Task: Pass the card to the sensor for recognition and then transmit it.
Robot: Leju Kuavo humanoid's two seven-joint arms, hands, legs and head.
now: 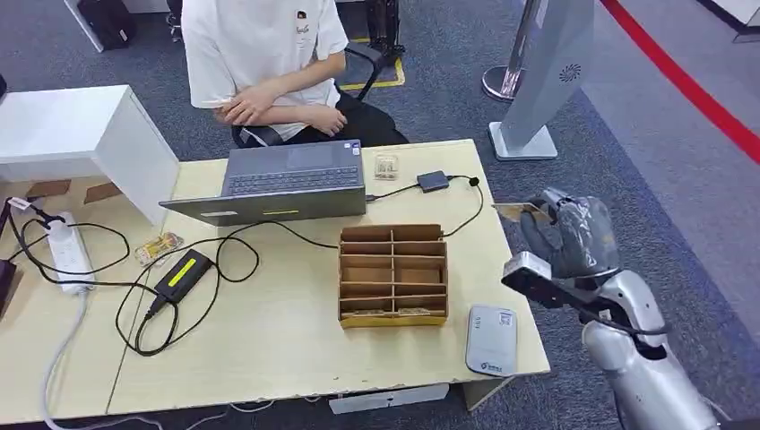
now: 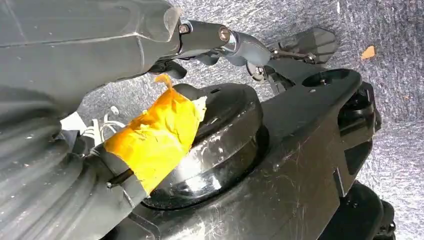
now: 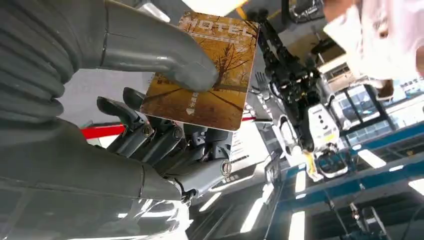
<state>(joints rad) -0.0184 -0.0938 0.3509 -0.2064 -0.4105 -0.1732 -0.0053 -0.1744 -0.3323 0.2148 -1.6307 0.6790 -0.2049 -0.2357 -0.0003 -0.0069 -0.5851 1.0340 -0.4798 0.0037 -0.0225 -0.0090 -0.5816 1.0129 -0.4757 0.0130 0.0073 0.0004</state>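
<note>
Fingers [image 3: 165, 140] of right hand [image 1: 565, 235] pinching 1 card [image 3: 205, 75], 1 sensor [image 1: 491, 339] on table [image 1: 269, 349]

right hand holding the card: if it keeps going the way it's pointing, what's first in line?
Likely the small black box and its cable on the table. The right hand sits off the table's right edge, card aimed left, back toward the table; they lie just beyond its tip, depth unclear.

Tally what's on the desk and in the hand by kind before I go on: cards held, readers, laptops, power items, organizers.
Hotel card, held in the right hand: 1
Card reader: 1
Laptop: 1
Power strip: 1
Power bricks: 2, one yellow-labelled, one small dark one
Cardboard organizer: 1
Total: 7
</note>
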